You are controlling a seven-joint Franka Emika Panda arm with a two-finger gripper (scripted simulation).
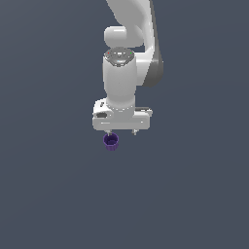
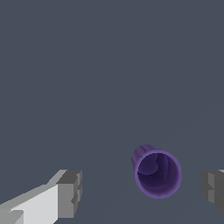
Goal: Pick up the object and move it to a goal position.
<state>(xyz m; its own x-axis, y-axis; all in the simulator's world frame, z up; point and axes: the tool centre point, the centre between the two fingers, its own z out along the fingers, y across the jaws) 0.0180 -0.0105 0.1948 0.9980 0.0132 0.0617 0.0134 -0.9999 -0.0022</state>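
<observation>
The small purple cup [image 1: 111, 142] stands on the flat grey surface, just below the white hand of my arm in the exterior view. In the wrist view the cup [image 2: 156, 172] shows its hollow top and faintly ribbed side. My gripper [image 2: 142, 192] is open, and the cup lies between the two grey fingertips [image 2: 70, 194], nearer the one at the frame's edge. The fingers touch nothing. In the exterior view the gripper [image 1: 122, 132] hangs above the surface, its fingers mostly hidden behind the hand.
The grey surface [image 1: 53, 185] spreads all around. The white arm [image 1: 126, 53] rises behind the hand. No other object shows.
</observation>
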